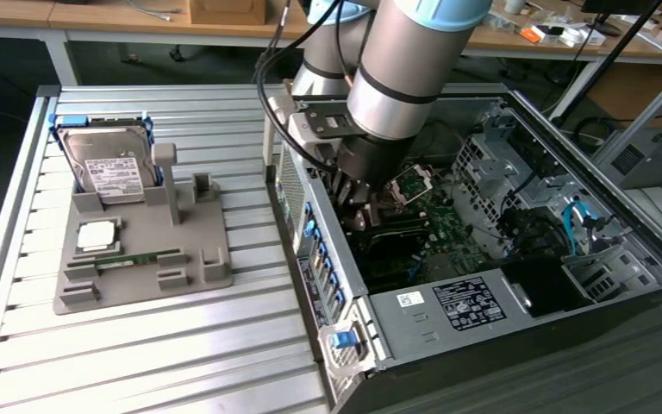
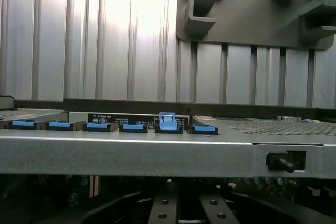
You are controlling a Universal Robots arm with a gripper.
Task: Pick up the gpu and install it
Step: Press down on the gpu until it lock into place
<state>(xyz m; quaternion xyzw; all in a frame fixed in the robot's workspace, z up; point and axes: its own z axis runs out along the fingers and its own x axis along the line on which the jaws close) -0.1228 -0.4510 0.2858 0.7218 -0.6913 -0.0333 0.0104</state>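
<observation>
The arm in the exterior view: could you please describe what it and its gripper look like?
The arm is a thick silver-grey tube with a pale blue ring at its joint and a black band lower down. Black cables loop beside it to a grey metal wrist block. Below that, the gripper is dark and narrow.

A robotics lab: cluttered workbenches [image 1: 135,13], ribbed aluminium table [image 1: 135,354], open computer case [image 1: 481,259].

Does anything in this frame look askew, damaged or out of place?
Nothing stands out. The hard drive stands upright in the grey fixture, the memory stick lies flat in its slot, and the gripper is down inside the open computer case.
</observation>
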